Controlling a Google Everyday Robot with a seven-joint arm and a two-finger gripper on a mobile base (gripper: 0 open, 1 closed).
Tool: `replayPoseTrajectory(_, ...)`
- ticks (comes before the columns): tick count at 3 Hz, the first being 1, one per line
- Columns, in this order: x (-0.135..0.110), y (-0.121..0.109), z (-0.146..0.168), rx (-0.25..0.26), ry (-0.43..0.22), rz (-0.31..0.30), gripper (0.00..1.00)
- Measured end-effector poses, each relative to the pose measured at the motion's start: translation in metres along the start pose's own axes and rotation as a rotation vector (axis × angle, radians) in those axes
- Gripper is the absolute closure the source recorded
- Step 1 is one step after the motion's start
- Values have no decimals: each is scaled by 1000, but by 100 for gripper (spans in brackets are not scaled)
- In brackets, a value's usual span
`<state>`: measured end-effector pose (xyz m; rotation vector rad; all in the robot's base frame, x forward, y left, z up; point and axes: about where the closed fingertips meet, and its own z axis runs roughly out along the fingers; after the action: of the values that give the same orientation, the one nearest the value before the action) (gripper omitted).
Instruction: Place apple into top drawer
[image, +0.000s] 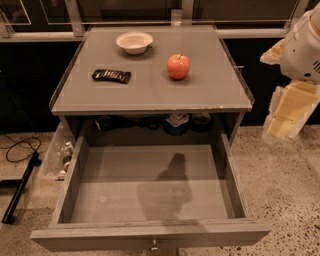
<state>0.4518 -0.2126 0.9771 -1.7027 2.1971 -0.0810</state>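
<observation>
Standing at the middle of the view is a grey cabinet (150, 95) on a speckled floor (287, 200). Its flat top carries three things. Below the top, the drawer (150, 232) is pulled far out toward the camera, and a dark shadow lies across its bare grey bottom. Its front panel runs along the lower edge of the view.

At the right edge, off to the side of the cabinet and above the floor, hangs the white arm (302, 47). The pale yellowish gripper (286, 116) hangs below it, well apart from everything on the top. It has hold of nothing, and whether it is open or closed I cannot tell.

A clear bin (56, 160) sits on the floor against the cabinet's left side, with a black cable (20, 147) further left.

On the top, a white bowl (134, 42) stands near the back. The apple (178, 66) sits upright right of centre, stem up, outside the drawer. A dark wrapped bar (111, 75) lies to its left. A small metal knob (154, 245) shows on the drawer front.
</observation>
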Motion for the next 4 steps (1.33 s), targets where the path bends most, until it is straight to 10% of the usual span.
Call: replayPoseTrajectory(4, -57, -104, 49, -41, -267, 3, 0)
